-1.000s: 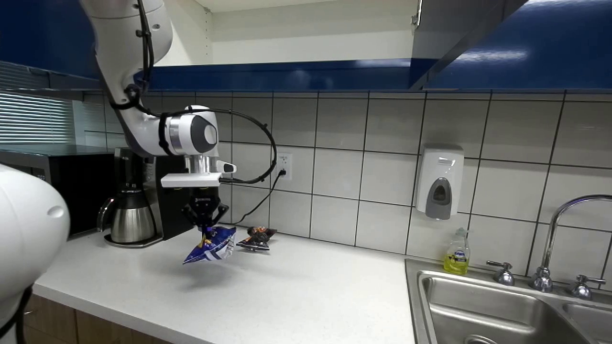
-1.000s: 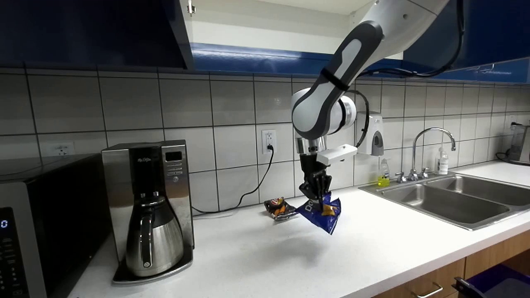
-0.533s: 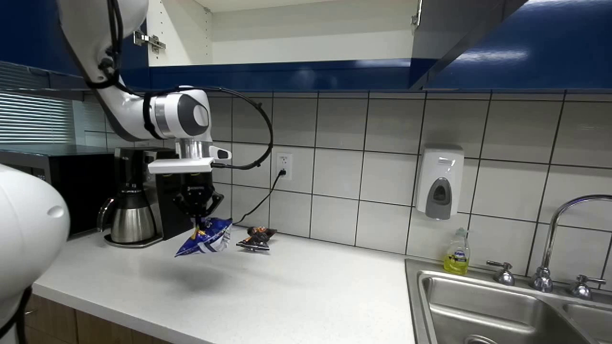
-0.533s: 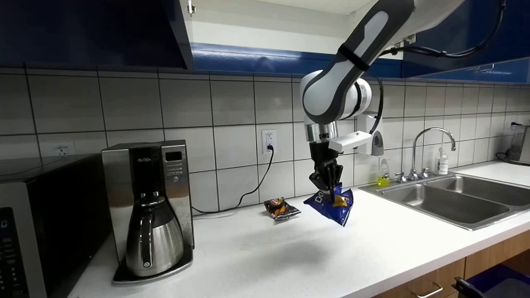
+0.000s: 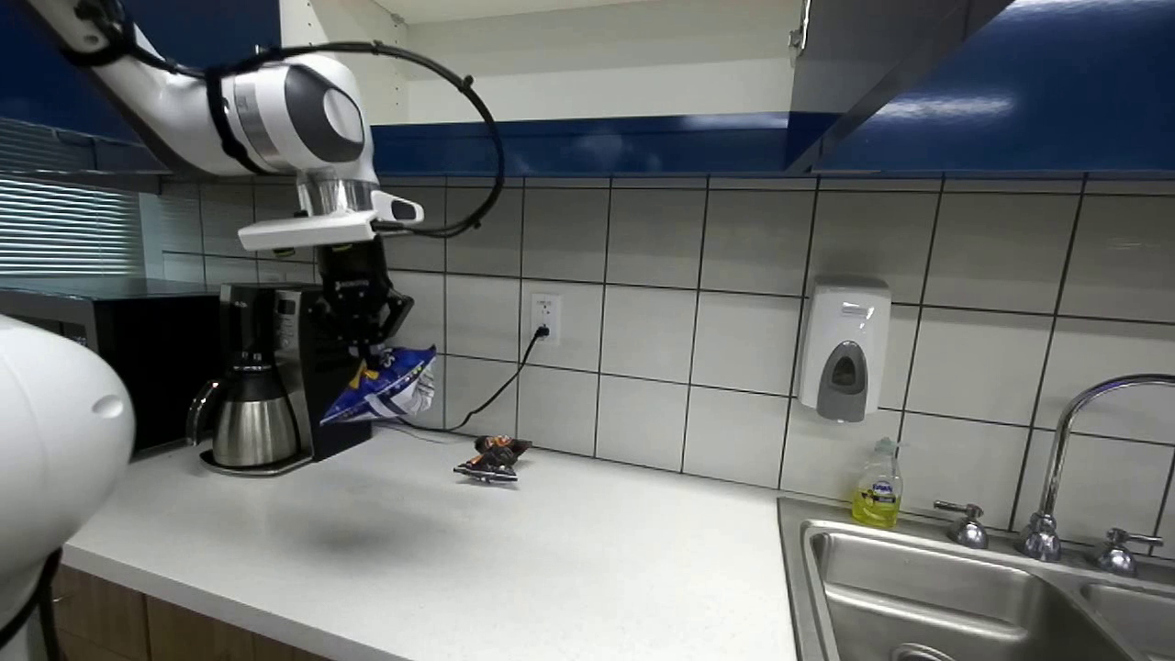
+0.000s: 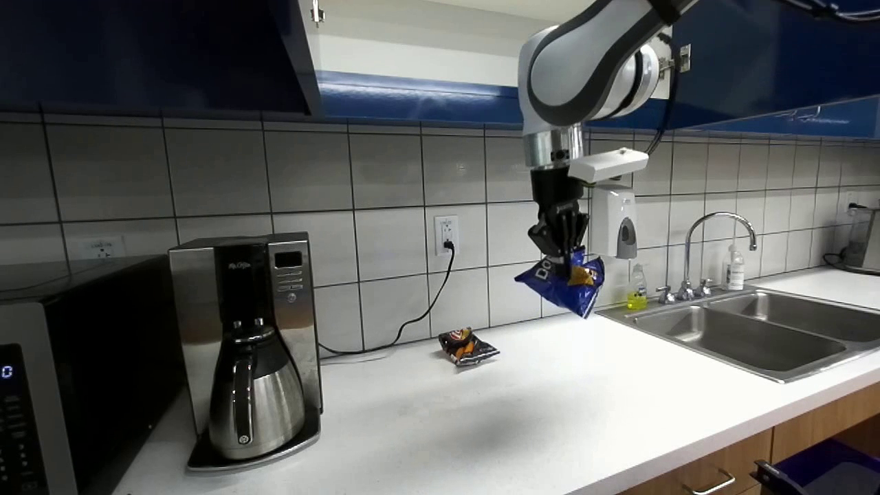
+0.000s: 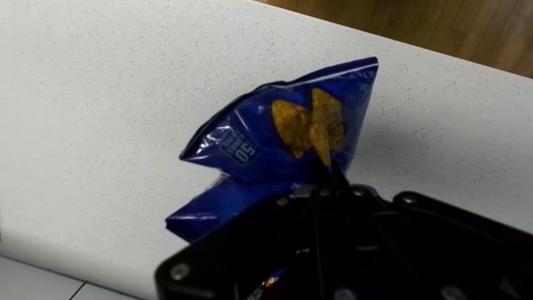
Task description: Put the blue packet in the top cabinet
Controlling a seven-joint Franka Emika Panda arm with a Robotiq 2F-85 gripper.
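Your fingers were pinched together on the blue packet | you held it above the surface | the top cabinet stood open.

Arm angles down to the wrist in both exterior views; wrist points roughly straight down. Fingers hang tips-down below it, mid-air, pinched close together.

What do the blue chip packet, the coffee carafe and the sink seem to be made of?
Blue chip packet: probably thin plastic film or foil laminate, glossy; it creases and catches sharp highlights.
Coffee carafe: apparently brushed stainless steel, from its soft grey sheen; its handle looks like glossy black plastic.
Sink: likely satin stainless steel, showing blurred silvery reflections.
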